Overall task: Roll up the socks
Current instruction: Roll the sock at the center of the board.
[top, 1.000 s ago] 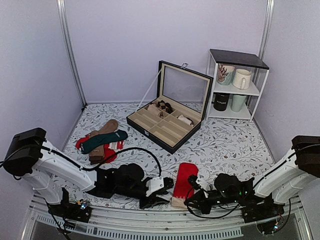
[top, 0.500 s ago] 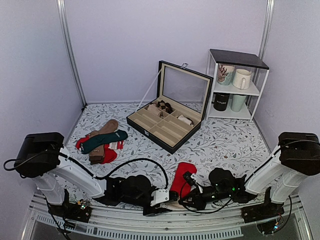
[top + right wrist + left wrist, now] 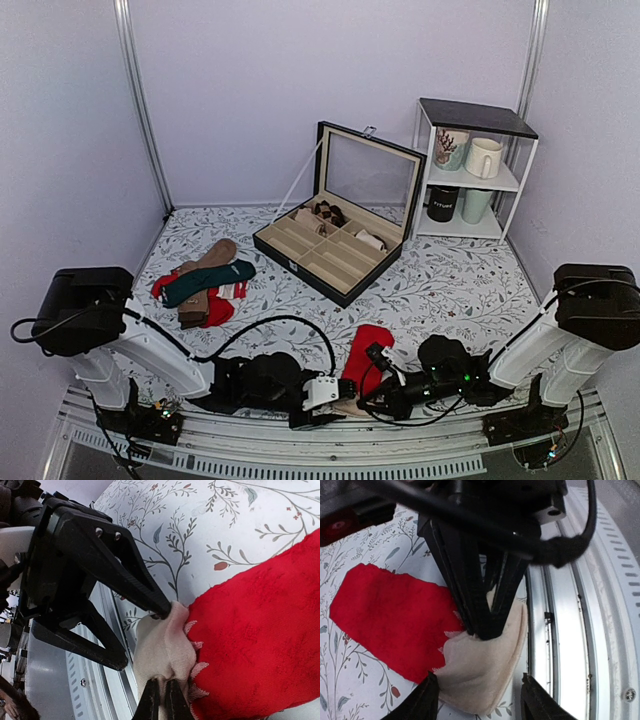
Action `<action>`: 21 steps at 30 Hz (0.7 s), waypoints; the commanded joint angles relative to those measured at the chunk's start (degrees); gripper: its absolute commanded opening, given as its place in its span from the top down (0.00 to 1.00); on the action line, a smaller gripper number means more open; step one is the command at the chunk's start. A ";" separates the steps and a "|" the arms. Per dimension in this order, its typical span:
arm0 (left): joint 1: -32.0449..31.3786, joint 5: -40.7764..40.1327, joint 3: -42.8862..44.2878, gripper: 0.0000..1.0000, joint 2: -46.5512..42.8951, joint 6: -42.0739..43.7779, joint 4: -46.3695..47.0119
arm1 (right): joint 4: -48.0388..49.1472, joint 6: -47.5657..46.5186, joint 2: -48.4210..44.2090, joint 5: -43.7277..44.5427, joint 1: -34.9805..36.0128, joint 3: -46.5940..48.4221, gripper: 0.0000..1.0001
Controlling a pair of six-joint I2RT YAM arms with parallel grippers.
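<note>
Socks, cuff pinched by right end effector, left end effector seemingly astride

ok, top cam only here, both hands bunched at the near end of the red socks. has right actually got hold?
Observer: Yes, the right hand is shut on a fold of the beige cuff.
Operator: and left?
Observer: The left hand is open, the cuff between its fingers, nothing gripped.
Operator: roll started?
Observer: No, the red part of the socks lies flat; only the cuff is bunched.
</note>
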 commanded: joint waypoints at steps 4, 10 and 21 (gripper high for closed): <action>-0.76 1.66 2.89 0.45 4.96 0.46 -0.86 | -12.36 0.68 3.11 -1.40 0.20 -3.29 1.00; -1.04 1.66 4.47 0.60 6.79 0.28 -3.94 | -11.84 1.24 2.22 -2.22 0.11 -4.03 1.00; -1.67 4.70 7.78 1.00 7.25 -4.62 -16.04 | -12.27 1.90 -0.37 -0.13 -0.33 -4.17 0.81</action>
